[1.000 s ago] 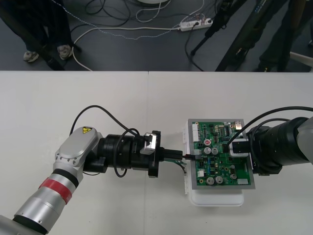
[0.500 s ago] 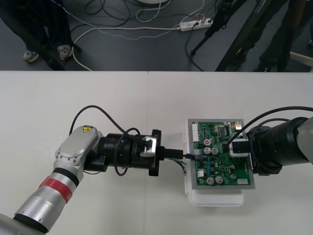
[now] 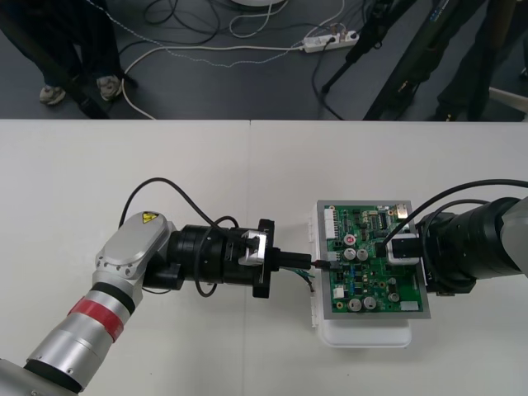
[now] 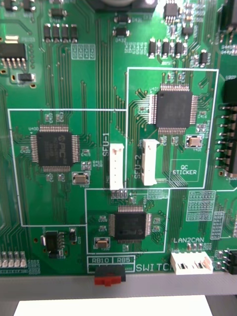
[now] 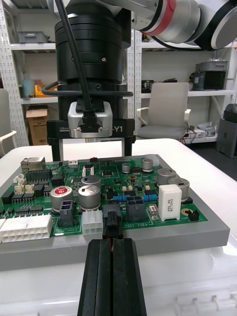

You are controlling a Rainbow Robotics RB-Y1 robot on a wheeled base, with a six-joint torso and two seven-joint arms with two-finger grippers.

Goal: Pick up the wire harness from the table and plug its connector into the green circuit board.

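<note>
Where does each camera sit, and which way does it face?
Front view: overhead, steeply down on the table; left pincer and right pincer flank the green board.
Left wrist view: level across the board; own shut fingers hold the harness, right pincer opposite.
Right wrist view: straight down, close over the board.
All share the board.

The pale counter (image 3: 124,165) has a thin seam (image 3: 250,165) running from its far edge toward the near side. Right of that seam, well back from the far edge, a white base (image 3: 363,336) lies flat on it, bearing the green circuit board (image 3: 363,280).
</note>
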